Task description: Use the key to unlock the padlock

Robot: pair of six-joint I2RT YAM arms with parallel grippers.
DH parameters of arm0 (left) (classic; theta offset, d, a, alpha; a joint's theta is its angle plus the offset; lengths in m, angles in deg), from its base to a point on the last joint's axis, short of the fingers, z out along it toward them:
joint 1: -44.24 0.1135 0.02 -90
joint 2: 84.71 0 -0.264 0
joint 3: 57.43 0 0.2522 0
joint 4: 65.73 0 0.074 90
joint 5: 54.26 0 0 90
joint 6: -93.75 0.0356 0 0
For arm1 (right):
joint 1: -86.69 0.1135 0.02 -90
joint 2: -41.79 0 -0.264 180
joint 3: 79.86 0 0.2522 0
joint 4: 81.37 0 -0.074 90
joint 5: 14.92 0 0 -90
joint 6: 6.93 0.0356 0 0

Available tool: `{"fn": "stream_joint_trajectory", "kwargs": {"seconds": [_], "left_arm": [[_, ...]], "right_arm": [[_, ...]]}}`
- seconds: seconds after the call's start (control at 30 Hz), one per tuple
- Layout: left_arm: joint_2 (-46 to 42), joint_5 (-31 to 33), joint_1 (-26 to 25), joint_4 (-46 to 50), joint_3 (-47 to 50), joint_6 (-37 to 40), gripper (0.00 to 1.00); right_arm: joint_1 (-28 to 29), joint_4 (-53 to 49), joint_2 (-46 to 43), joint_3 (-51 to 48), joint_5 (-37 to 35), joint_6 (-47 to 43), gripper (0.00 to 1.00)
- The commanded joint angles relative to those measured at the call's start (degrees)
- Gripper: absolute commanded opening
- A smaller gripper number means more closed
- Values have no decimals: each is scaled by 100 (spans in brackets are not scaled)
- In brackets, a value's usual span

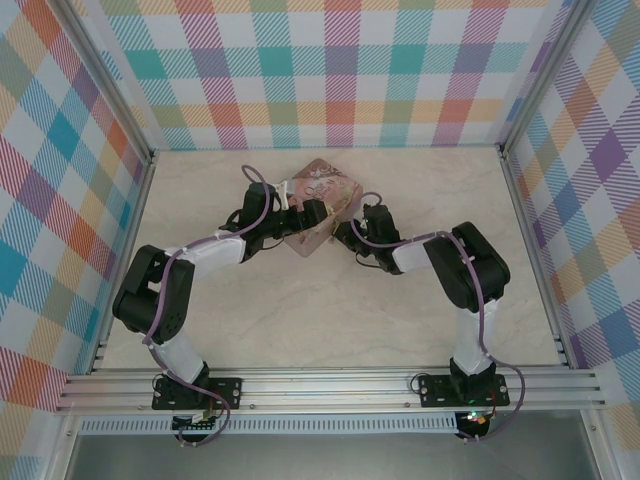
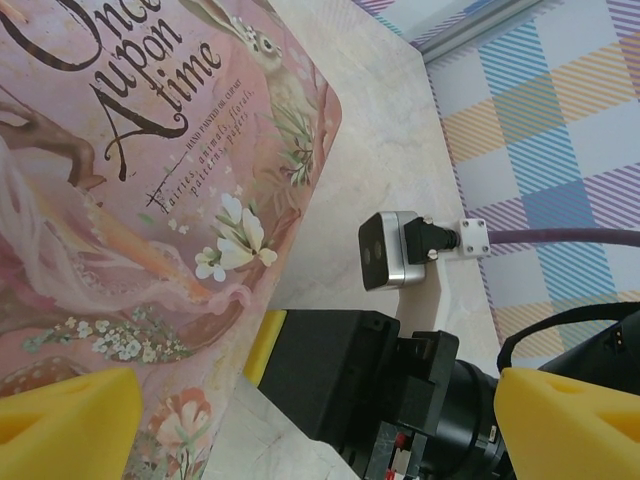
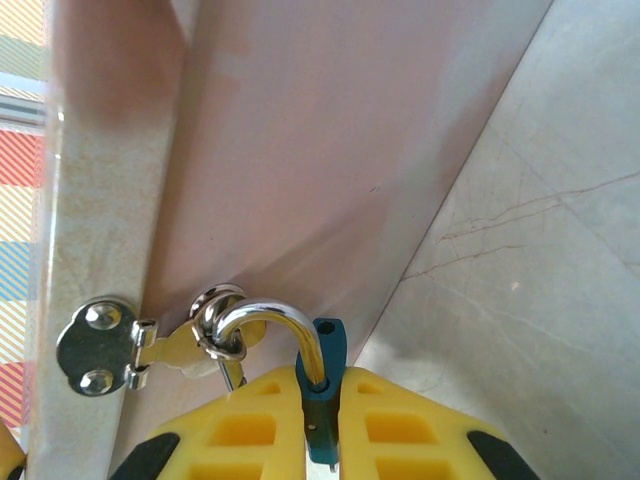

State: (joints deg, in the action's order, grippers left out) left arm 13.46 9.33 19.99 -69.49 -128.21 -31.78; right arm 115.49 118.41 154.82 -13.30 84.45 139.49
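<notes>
**A:** Layout, big to small. The worktop point(image 1: 400, 320) is marble-patterned. The pink tin point(image 2: 150, 200) sits mid-worktop.

**B:** Tools?

**A:** The left tool point(image 2: 315, 430) is released, its yellow pads point(image 2: 60, 425) wide apart with nothing gripped. It hovers at the edge of the tin's pictured lid. The right tool point(image 3: 325, 420) is clenched on the padlock point(image 3: 326, 350), one pad on each flat side of the blue body.

**B:** Where does the padlock sit?

**A:** Against the tin's side wall, just beside the hasp point(image 3: 95, 345). Its shackle point(image 3: 265, 318) passes through the hasp's ring point(image 3: 222, 318). The shackle is swung out and leaves an empty hole in the body. It is unlocked.

**B:** Key?

**A:** I cannot place it with confidence. A thin metal sliver point(image 3: 232, 372) hangs under the ring, but it is too small to call.

**B:** Step in hand?

**A:** My judgement is that the right tool is holding the already open lock at the hasp.
- Grip the body only and do not pull against the ring.
- Turn the keyhole end clear of the pads.
- The free tool should take the key by its head and line it up with the keyway before pushing.
- Turn gently after that.
- Risk: a key this small slips or jams if it goes in skewed.
</notes>
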Motion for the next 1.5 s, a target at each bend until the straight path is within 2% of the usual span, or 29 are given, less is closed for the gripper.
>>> {"fn": "stream_joint_trajectory", "kwargs": {"seconds": [0.0,0.9,1.17,1.47], "left_arm": [[143,198,-32,951,382,-113,91],[66,348,-62,926,585,-143,92],[48,339,-62,925,603,-163,92],[41,330,-62,891,624,-213,93]], "right_arm": [[-294,-408,-176,219,-256,-214,12],[-735,-880,-55,866,610,-448,12],[-804,-1116,-75,1007,344,-493,12],[-814,-2195,50,1361,-118,-989,12]]}}
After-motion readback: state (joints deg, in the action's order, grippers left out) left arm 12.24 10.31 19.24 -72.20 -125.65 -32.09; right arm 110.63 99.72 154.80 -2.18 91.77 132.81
